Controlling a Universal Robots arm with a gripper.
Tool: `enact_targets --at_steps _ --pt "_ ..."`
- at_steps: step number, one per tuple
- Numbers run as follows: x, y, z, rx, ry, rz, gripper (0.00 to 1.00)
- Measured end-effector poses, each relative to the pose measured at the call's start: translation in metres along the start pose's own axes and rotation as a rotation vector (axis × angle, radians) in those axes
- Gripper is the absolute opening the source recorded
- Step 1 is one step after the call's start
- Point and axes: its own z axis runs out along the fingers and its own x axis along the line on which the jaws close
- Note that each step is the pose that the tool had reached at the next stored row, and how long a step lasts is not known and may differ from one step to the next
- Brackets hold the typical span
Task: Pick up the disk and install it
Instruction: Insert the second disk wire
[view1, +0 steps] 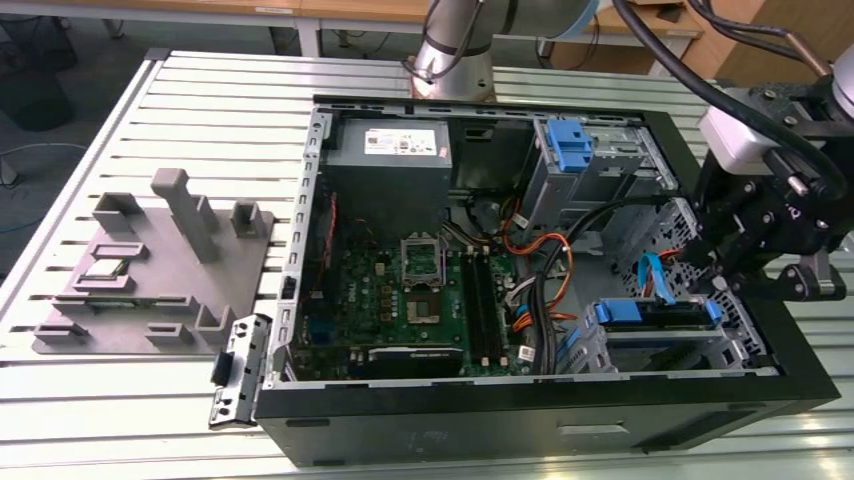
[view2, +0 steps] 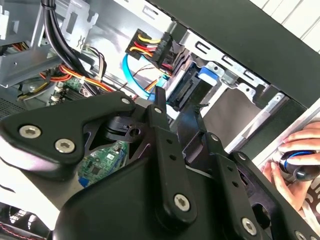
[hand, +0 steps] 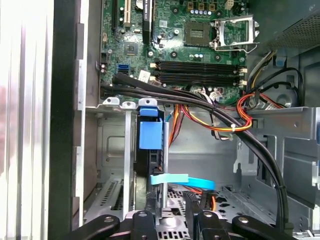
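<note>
Flat silver-grey disk with blue plastic rails (view1: 650, 313) sits edge-up in the grey metal drive cage (view1: 694, 350) at lower right of the exterior view, just below-left of the black tool (view1: 747, 262); tool opening: cannot tell.

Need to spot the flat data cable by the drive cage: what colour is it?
Light blue flat data cable, clearest in the first wrist view.

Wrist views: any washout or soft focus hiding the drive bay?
First wrist view: the bench strip beside the case wall is washed out pale, but the blue latch and motherboard read sharp. Second wrist view: the tool's dark linkage sits close and soft, blocking much of the bay; the bright corner holds a hand.
</note>
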Motion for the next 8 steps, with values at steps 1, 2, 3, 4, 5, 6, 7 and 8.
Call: enact_targets --at_steps 1,2,3,4,5,6,7,8 --pt "-0.0014 0.0000 0.0003 0.0000 0.0000 0.000 0.37" --pt "-0.0029 0.0000 0.0005 0.0001 0.0000 0.000 0.37" --pt "-0.0044 0.0000 0.0008 0.0000 -0.0001 0.000 0.37" --pt "-0.0061 0.0000 0.0011 0.0000 -0.0001 0.000 0.37" --pt "-0.0077 -0.0001 0.0014 0.0000 -0.0001 0.000 0.37" --pt "-0.0092 -0.0001 0.0017 0.0000 -0.0002 0.000 0.37" --pt "-0.0106 -0.0002 0.0021 0.0000 -0.0001 0.000 0.37" --pt "-0.0116 -0.0006 0.0025 0.0000 -0.0001 0.000 0.37"
